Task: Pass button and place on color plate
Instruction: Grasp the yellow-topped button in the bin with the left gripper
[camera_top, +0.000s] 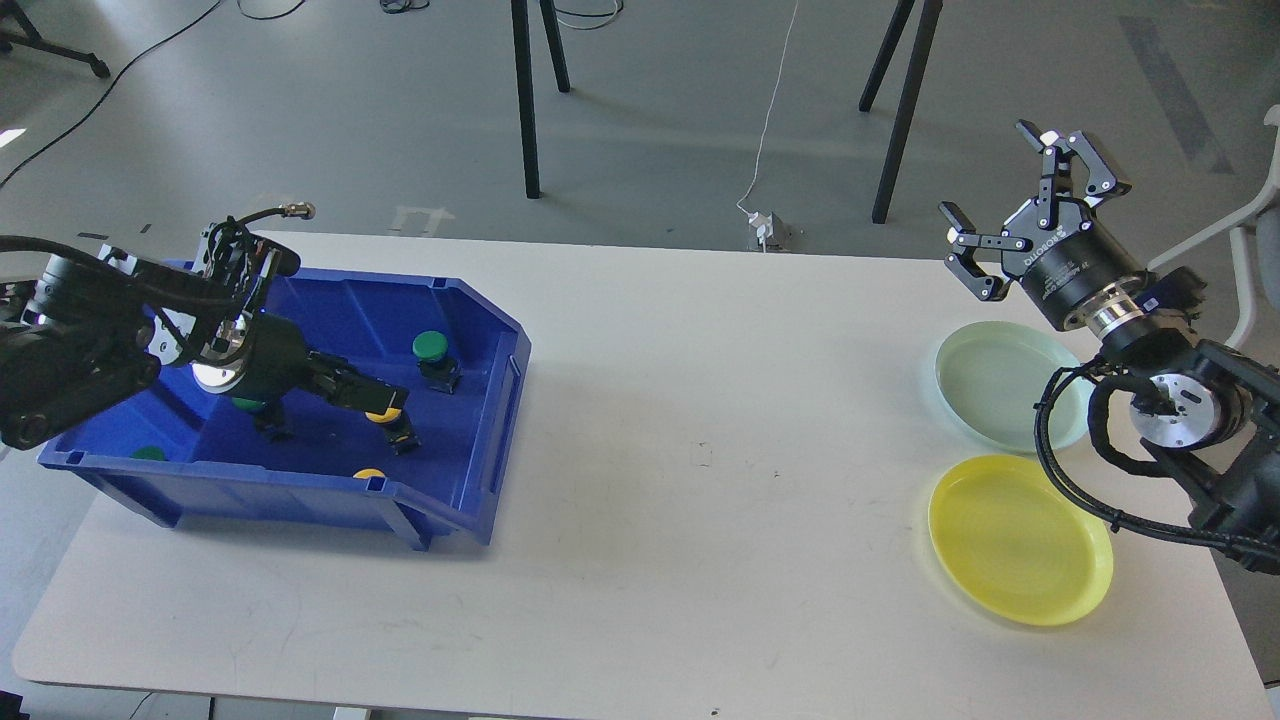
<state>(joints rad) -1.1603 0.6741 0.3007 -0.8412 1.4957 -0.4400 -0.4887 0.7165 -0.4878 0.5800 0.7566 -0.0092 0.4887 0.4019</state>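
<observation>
A blue bin (490, 400) on the table's left holds several push buttons. A green one (431, 347) stands at the back right. A yellow one (388, 416) stands in the middle, its cap mostly covered by my left gripper (378, 400), which reaches down onto it. I cannot tell whether the fingers grip it. Another green button (252, 405) is partly hidden under the left wrist. My right gripper (985, 168) is open and empty, raised above the table's far right edge. A pale green plate (985, 385) and a yellow plate (1020, 540) lie below it.
A green cap (148, 453) and a yellow cap (368, 473) peek out at the bin's front wall. The white table (700, 450) spans between the bin and the plates. Stand legs (525, 100) and a cable are on the floor behind.
</observation>
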